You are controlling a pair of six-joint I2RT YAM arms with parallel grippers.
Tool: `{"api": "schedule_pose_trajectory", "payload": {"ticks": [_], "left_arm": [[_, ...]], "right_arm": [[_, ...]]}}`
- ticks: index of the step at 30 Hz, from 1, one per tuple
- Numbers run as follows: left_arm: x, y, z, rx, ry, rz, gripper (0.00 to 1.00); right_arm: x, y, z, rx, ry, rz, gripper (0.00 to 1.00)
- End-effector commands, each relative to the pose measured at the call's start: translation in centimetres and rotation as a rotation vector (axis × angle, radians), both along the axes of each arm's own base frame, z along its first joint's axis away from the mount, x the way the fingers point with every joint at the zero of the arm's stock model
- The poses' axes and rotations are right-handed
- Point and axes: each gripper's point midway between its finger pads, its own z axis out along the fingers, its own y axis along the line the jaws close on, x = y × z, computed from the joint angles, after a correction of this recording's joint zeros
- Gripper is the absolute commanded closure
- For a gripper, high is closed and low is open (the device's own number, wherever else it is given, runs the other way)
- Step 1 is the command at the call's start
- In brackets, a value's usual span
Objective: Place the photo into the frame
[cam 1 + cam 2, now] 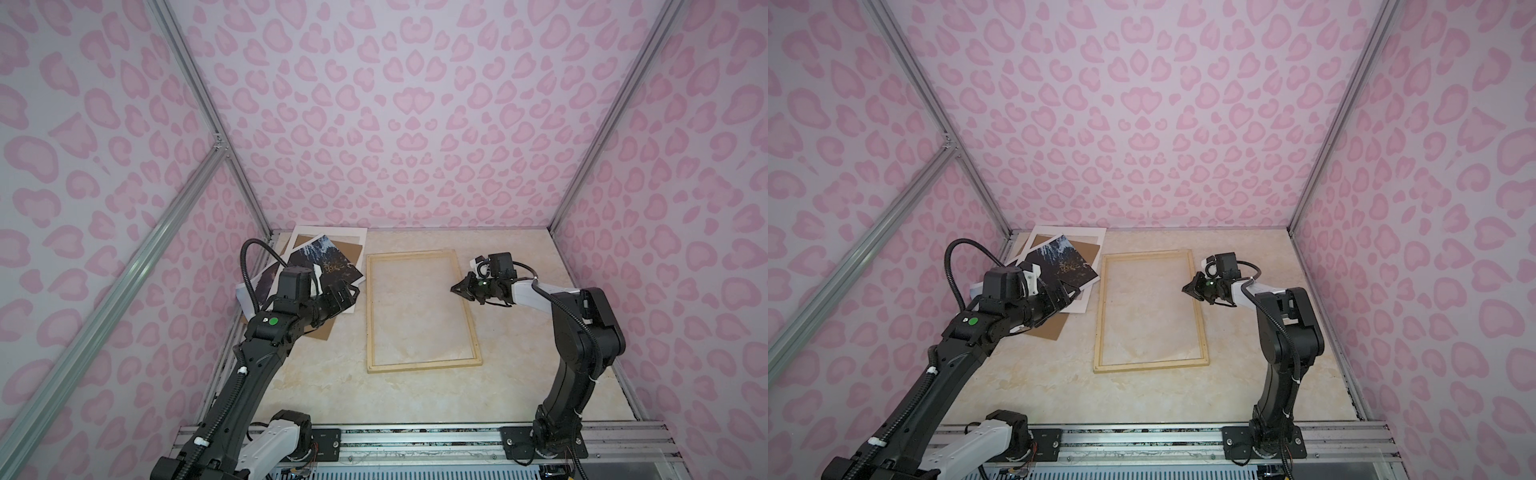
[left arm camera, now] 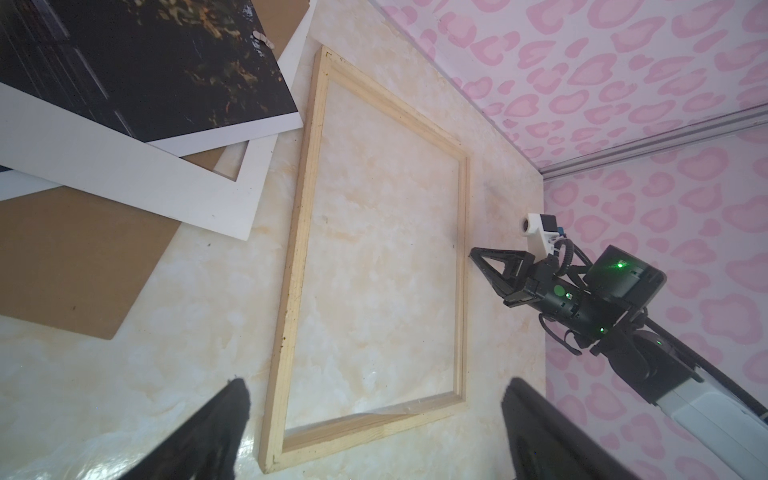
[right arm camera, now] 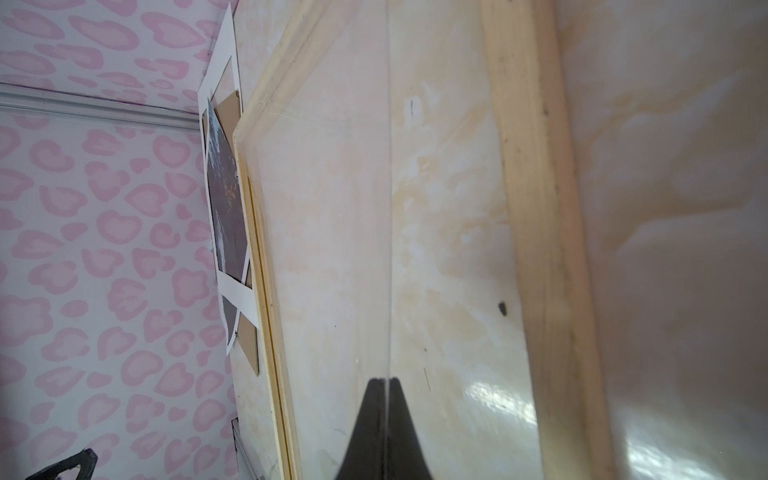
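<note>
Top views both showed the left gripper [image 1: 347,296] at the left, above the near edge of a loose pile in the far-left corner of the marble-patterned tabletop [image 1: 332,395]. Its jaws stood wide apart. In the left wrist view its black fingers [image 2: 216,424] had only tabletop and frame behind the gap between them, so it held nothing.

In the pile, the photo [image 1: 328,262] lay on top and askew, its dark waterfall scene facing up, and the left arm hid its near-left end. Under it lay the white mat board [image 2: 166,187], and under that the brown backing board [image 2: 75,266]. The photo was wholly outside the frame. One corner came right up to the frame's left rail; whether the two touched could not be told.

To the right of the pile, the pale wooden frame [image 1: 424,365] lay flat at mid-table, empty, with the tabletop showing through its clear pane.

Further right, the right gripper [image 1: 455,289] hung over the frame's right rail with its jaws closed together. In the right wrist view a thin straight line ran out from between its fingertips [image 3: 374,399] across the pane. What that line was, and whether anything was pinched, could not be told.
</note>
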Motion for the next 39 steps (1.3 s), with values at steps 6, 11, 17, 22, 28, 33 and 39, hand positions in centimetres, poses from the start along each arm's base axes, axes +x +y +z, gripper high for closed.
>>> {"api": "schedule_pose_trajectory", "payload": {"ticks": [6, 11, 17, 22, 28, 33, 39], "left_arm": [[0.3, -0.2, 0.2, -0.006, -0.021, -0.005, 0.02], [0.5, -0.3, 0.0, -0.006, -0.018, -0.008, 0.02], [0.5, -0.2, -1.8, 0.012, 0.020, -0.011, 0.02], [0.4, -0.5, -3.4, 0.011, 0.053, -0.017, 0.02], [0.6, -0.5, -4.0, 0.018, 0.063, -0.018, 0.02], [0.5, -0.5, -4.4, 0.019, 0.068, -0.018, 0.02], [0.6, -0.5, -4.7, 0.023, 0.073, -0.018, 0.02]], "right_arm": [[-0.8, 0.2, -0.2, -0.011, 0.022, 0.008, 1.00], [-1.2, 0.2, -0.3, -0.023, 0.035, 0.010, 1.00], [-1.5, 0.2, -0.5, -0.035, 0.052, 0.015, 1.00], [-1.6, 0.2, -0.9, -0.038, 0.058, 0.014, 1.00], [-1.8, 0.0, -1.5, -0.052, 0.073, 0.010, 0.98], [-2.0, -0.4, -1.6, -0.071, 0.082, -0.005, 0.96], [-2.2, -0.5, -1.7, -0.079, 0.091, -0.009, 0.85]]}}
